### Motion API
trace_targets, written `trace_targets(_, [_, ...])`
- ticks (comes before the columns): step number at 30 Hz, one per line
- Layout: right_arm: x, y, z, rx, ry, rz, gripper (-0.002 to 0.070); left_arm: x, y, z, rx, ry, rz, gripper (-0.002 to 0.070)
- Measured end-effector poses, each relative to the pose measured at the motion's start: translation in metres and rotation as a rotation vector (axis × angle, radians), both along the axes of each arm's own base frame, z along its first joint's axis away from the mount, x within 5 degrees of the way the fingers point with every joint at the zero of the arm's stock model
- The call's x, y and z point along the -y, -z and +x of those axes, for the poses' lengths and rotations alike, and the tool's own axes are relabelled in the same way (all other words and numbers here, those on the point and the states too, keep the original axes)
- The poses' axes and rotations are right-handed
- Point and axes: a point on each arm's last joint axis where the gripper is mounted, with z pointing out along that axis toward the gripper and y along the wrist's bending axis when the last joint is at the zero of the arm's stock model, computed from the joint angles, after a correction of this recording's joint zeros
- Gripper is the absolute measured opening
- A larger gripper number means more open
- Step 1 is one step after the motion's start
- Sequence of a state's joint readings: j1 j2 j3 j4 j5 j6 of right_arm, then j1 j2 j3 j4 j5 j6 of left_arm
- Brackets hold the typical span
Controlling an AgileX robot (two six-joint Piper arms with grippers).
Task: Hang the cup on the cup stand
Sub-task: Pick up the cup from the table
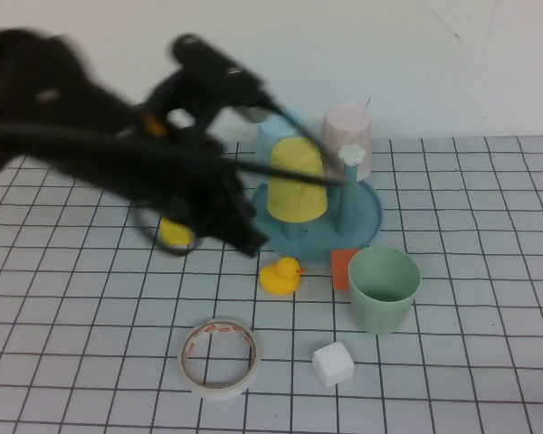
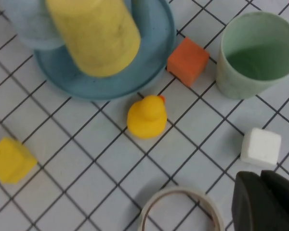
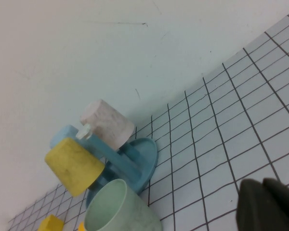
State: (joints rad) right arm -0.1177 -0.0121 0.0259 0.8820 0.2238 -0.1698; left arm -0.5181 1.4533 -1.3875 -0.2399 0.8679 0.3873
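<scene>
The left arm (image 1: 118, 154) reaches in from the table's 9 o'clock edge, blurred, bent above the gridded surface with its left gripper (image 1: 244, 237) high, just off the stand's 8 o'clock side; its jaws are pressed together and hold nothing. The right gripper (image 3: 267, 207) shows only in its own wrist view as a dark closed tip above bare grid, also empty. The cup (image 1: 384, 289) stands upright, mouth up, on the table at about 5 o'clock from the stand (image 1: 366, 221), near but apart from it, with an orange block (image 1: 343, 268) just beside it at 9 o'clock. The stand carries a yellow cup (image 1: 296, 181), a blue cup (image 1: 276, 136) and a pink cup (image 1: 348, 136) upside down on pegs. A duck (image 1: 281, 275), tape roll (image 1: 219, 357), white cube (image 1: 332, 363) and yellow block (image 2: 10, 160) lie on the white grid cloth (image 1: 489, 271), which meets a plain white wall (image 1: 416, 54) at 12 o'clock.
</scene>
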Motion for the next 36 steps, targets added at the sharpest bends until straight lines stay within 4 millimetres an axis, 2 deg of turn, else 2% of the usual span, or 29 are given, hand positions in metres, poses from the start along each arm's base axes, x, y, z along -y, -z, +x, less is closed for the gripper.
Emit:
trace_targets(6, [0.000, 0.000, 0.000, 0.000, 0.000, 0.000, -0.0001, 0.053, 0.001, 0.030, -0.050, 0.070, 0.055, -0.0001])
trace_targets(9, [0.000, 0.000, 0.000, 0.000, 0.000, 0.001, -0.0001, 0.068, 0.003, 0.039, -0.069, 0.098, 0.078, 0.0005])
trace_targets(11, [0.000, 0.000, 0.000, 0.000, 0.000, 0.000, -0.0001, 0.076, 0.006, 0.045, -0.091, 0.106, 0.094, 0.0043])
trace_targets(14, [0.000, 0.000, 0.000, 0.001, -0.001, -0.004, -0.0001, 0.086, 0.012, 0.051, -0.126, 0.093, 0.103, 0.0170])
trace_targets(19, [0.000, 0.000, 0.000, 0.000, -0.003, -0.011, -0.0001, 0.098, 0.030, 0.065, -0.205, 0.013, 0.090, 0.0489])
trace_targets(20, [0.000, 0.000, 0.000, 0.000, -0.003, -0.011, -0.0001, 0.100, 0.035, 0.068, -0.223, -0.003, 0.090, 0.0534])
trace_targets(22, [0.000, 0.000, 0.000, 0.001, -0.003, -0.013, -0.0001, 0.104, 0.044, 0.074, -0.250, -0.031, 0.088, 0.0580])
trace_targets(29, [0.000, 0.000, 0.000, 0.001, -0.004, -0.021, -0.0001, 0.118, 0.073, 0.086, -0.286, -0.049, 0.095, 0.0594])
trace_targets(36, [0.000, 0.000, 0.000, 0.000, -0.006, -0.021, -0.0001, 0.130, 0.113, 0.097, -0.360, -0.091, 0.098, 0.0590])
